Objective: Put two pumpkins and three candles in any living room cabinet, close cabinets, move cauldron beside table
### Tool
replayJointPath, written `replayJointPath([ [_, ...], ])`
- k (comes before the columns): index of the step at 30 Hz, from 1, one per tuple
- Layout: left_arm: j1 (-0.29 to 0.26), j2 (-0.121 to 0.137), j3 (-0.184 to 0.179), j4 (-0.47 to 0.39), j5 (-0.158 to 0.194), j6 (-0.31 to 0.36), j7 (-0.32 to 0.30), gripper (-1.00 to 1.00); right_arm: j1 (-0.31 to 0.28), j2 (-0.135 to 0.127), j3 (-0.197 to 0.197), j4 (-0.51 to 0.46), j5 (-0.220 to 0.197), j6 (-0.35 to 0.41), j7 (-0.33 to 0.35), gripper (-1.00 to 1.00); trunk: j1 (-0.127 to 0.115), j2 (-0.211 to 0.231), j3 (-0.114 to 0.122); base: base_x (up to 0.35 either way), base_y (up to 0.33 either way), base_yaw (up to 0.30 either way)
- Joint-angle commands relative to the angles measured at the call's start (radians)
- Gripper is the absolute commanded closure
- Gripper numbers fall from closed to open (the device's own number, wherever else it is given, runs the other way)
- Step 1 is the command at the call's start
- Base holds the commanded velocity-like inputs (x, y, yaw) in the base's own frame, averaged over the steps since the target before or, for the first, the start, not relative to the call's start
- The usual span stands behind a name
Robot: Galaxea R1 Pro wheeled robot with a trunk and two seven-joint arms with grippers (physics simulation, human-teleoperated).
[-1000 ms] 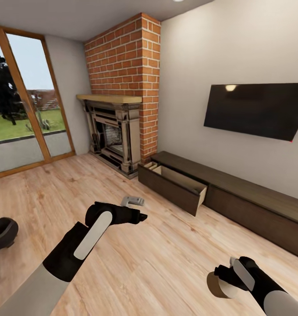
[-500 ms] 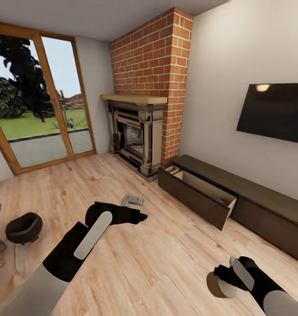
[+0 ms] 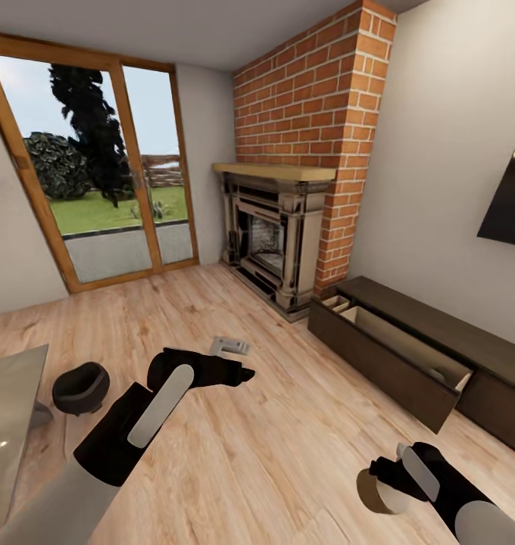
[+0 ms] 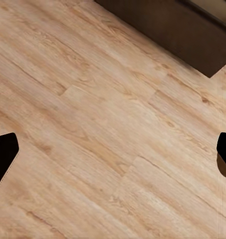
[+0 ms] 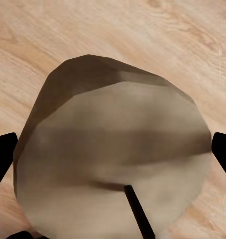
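Right gripper [image 3: 380, 484]: fingers pinching candle [image 5: 113, 159]. Left gripper [image 3: 238, 372]: fingers spread. Cauldron [image 3: 80, 387]: floor, beside desk [image 3: 7, 409] edge. Cabinet [image 3: 409, 363]: drawer open.

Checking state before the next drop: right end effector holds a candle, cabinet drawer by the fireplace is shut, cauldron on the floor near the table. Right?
One thing is off: the cabinet drawer by the fireplace is pulled open, as the head view shows. The rest holds: the right end effector is shut on a candle, and the cauldron sits on the floor near the table.
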Motion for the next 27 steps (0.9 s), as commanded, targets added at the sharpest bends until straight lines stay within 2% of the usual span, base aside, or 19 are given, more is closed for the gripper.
replayJointPath([
  [1, -0.001, 0.001, -0.002, -0.001, 0.010, 0.001, 0.010, -1.00, -0.001, -0.002, 0.008, -0.002, -0.011, 0.003, -0.009, 1.00, 0.001, -0.001, -0.001, 0.327, 0.057, 0.074],
  [27, -0.001, 0.001, -0.002, -0.001, 0.010, 0.001, 0.010, -1.00, -0.001, -0.002, 0.008, -0.002, -0.011, 0.002, -0.009, 1.00, 0.001, -0.001, -0.001, 0.338, 0.006, 0.008],
])
